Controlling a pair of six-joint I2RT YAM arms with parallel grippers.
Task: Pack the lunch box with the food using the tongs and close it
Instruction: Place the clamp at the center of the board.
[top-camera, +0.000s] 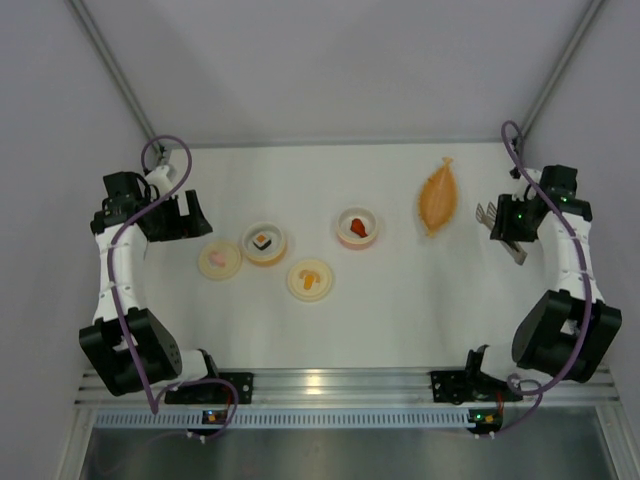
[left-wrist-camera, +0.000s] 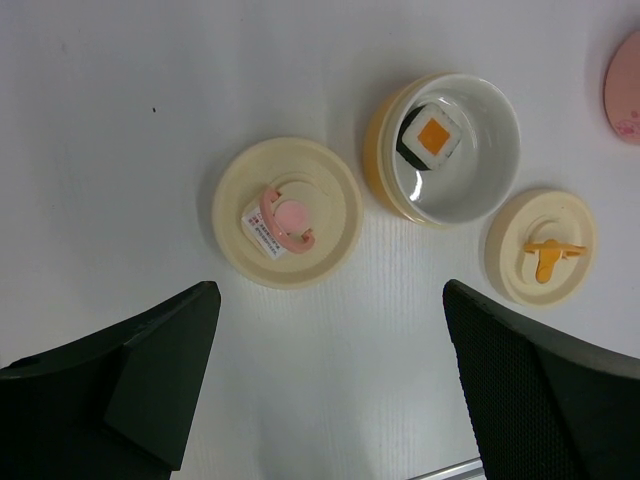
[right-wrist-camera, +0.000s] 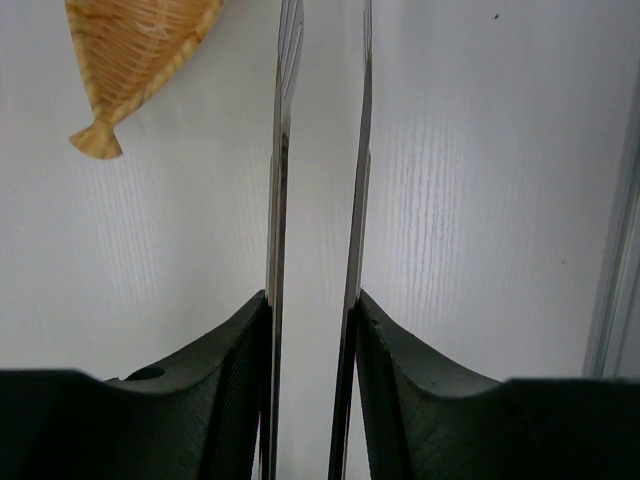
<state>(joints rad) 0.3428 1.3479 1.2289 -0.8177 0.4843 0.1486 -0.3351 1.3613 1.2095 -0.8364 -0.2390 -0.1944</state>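
Right gripper (top-camera: 508, 228) clenched on long slim silver metal tongs (right-wrist-camera: 281, 220), both blades pinched between its fingers. Tongs' long axis runs near-right to far-left, flat tips aimed at orange leaf-shaped woven dish (top-camera: 440, 195). Small red food piece (top-camera: 354, 226) sits in red-rimmed round bowl (top-camera: 376, 222), left beyond dish and well apart from tips, likely first target. White sushi roll with dark wrap (left-wrist-camera: 433, 135) rests in yellow-sided white bowl (left-wrist-camera: 490, 170), farther left, near left gripper (left-wrist-camera: 325, 300), which is spread wide, empty. Cream lid with pink handle (left-wrist-camera: 320, 200) lies off, beside that bowl.
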